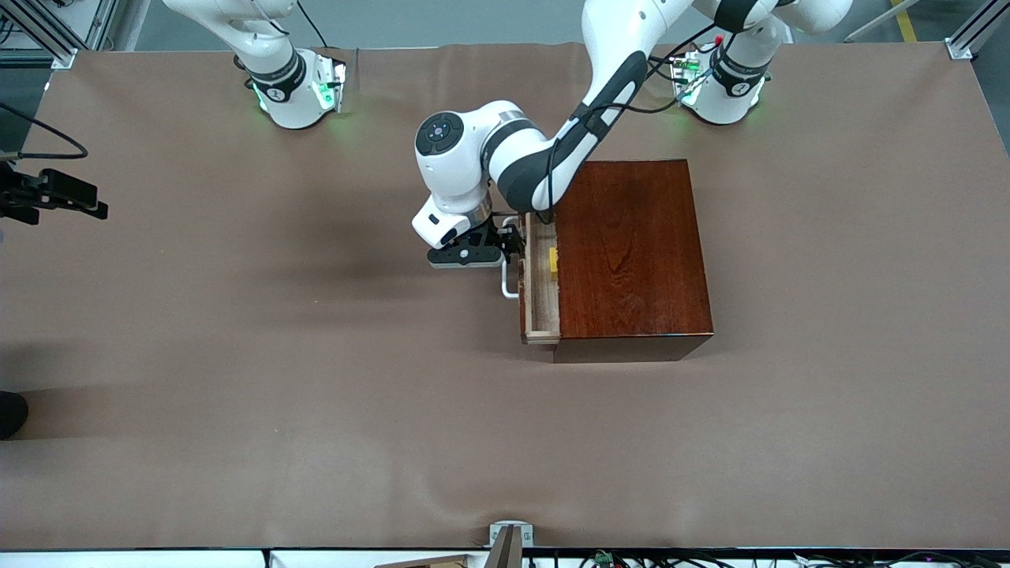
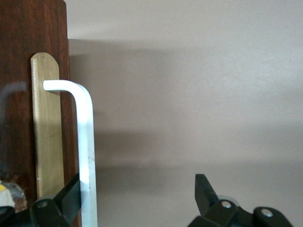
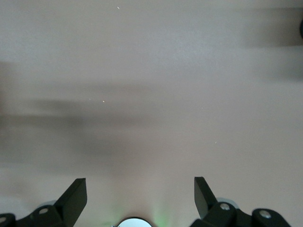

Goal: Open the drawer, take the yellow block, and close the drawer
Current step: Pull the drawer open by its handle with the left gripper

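Observation:
The dark wooden box point(image 1: 631, 252) stands mid-table with its drawer point(image 1: 541, 304) pulled a little way out toward the right arm's end. The yellow block point(image 1: 553, 263) lies inside on the pale drawer floor. My left gripper point(image 1: 511, 241) is open at the white handle point(image 1: 506, 288). In the left wrist view the left gripper point(image 2: 138, 184) has one finger tucked between the handle bar point(image 2: 85, 142) and the drawer front, and the other finger stands well clear of the bar. My right gripper point(image 3: 140, 182) hangs open over bare table cloth, holding nothing.
A brown cloth point(image 1: 237, 355) covers the whole table. A black device point(image 1: 47, 193) juts in at the right arm's end. A small metal mount point(image 1: 509, 540) sits at the table edge nearest the front camera.

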Controlling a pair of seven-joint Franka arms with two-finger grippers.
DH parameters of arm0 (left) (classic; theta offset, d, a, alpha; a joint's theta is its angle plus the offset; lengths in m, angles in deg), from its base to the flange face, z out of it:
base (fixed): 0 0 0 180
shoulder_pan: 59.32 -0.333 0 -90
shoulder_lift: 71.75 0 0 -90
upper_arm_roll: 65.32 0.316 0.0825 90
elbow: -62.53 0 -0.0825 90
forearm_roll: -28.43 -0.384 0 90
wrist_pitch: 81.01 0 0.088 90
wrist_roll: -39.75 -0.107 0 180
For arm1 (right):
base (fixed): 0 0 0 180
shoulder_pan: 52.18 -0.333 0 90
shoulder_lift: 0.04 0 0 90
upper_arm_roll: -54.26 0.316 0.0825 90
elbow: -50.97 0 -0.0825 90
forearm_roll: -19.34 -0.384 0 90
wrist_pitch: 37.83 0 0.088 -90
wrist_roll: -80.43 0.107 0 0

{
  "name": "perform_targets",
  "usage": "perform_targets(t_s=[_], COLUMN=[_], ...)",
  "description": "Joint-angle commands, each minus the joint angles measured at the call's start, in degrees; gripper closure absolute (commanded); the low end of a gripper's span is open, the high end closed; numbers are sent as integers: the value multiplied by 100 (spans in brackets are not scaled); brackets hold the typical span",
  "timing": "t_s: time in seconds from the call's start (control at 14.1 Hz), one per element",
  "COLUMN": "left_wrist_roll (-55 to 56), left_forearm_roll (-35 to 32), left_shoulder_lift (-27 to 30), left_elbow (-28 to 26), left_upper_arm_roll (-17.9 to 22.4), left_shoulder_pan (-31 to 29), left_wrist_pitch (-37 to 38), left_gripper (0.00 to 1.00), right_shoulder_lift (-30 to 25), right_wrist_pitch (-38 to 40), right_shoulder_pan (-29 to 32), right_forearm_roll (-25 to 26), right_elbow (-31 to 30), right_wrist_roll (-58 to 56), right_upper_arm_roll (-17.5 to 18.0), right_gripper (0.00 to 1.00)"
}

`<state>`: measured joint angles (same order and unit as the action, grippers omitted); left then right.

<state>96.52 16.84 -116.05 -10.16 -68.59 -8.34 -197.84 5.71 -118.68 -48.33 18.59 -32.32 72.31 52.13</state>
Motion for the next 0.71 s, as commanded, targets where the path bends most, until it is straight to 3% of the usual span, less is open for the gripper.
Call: perform_targets(t_s=[0.0,0.35,0.64], left_wrist_roll=[132,132,124], left_forearm_roll=[210,491,614], left_shoulder_lift=[-106,-141,-176], left_elbow=[132,132,140], left_upper_arm_roll=[-34,-34,-121], left_shoulder_pan=[43,105,105], left_wrist_pitch=[-357,-832,-1113], left_gripper=[0,0,0], right_shoulder_lift=[93,365,550], right_wrist_pitch=[-10,-1,-1], right_shoulder_pan=[89,317,502], right_forearm_roll=[-30,-65,-433], right_elbow=[32,23,23], right_wrist_roll=[302,347,513], right_upper_arm_roll=[63,72,63], right_gripper=[0,0,0])
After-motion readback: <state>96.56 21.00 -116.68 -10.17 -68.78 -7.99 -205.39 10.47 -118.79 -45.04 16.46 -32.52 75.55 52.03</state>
